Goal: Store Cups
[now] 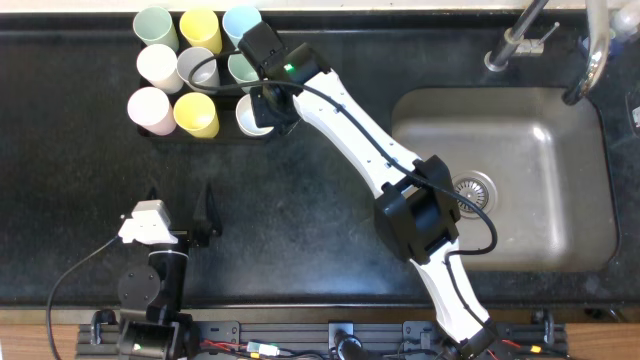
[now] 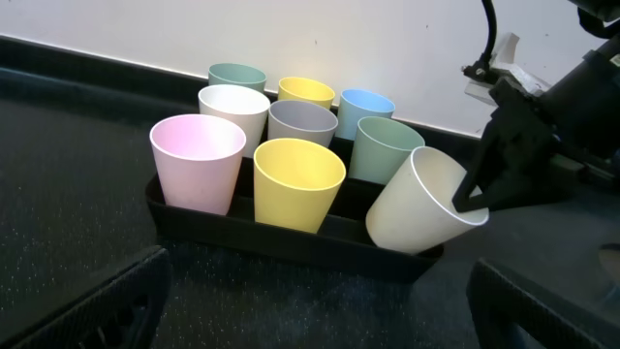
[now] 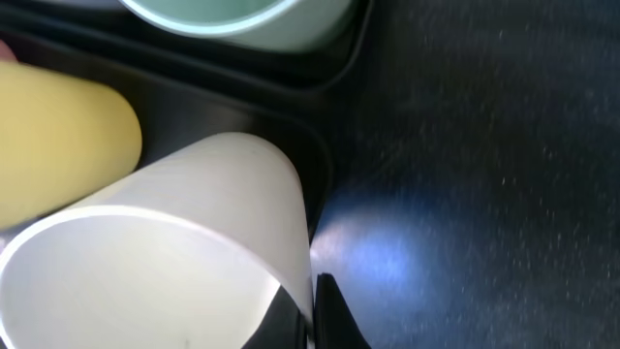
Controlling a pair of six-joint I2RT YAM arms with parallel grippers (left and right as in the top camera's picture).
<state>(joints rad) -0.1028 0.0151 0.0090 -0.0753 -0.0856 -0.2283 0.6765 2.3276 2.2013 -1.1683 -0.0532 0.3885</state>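
Fingers (image 3: 331, 315) of the right gripper (image 2: 477, 189) are pinched almost together on the rim of a white cup (image 2: 426, 204), one finger inside the mouth and one outside, so the cup wall is clamped btwn them. This cup is tilted, mouth leaning out twd the gripper and base down in the front-right cnr of the black tray (image 2: 242, 237); can't tell if the base sits flat on the tray floor. It's just beside the front yellow cup (image 2: 298, 179) and in front of a pale green cup (image 2: 387, 145). Other cups stand upright in the tray, approx. 3 rows of 3: pink cup (image 2: 199, 160) at front left; second white cup (image 2: 232, 109) and grey cup (image 2: 302, 124) in the mid row w/ the pale green one; darker green cup (image 2: 237, 78), back yellow cup (image 2: 305, 92) and blue cup (image 2: 365, 102) in the back row by the wall. Right arm reaches across the dark counter (image 1: 300, 230) from its base to the tray at top left in the top view. Left gripper (image 1: 180, 203) has its fingers spread wide w/ nothing btwn them, low over the counter near its own base, well apart from the tray. Steel sink (image 1: 520, 130) w/ tap (image 1: 515, 40) is set into the counter's right side.
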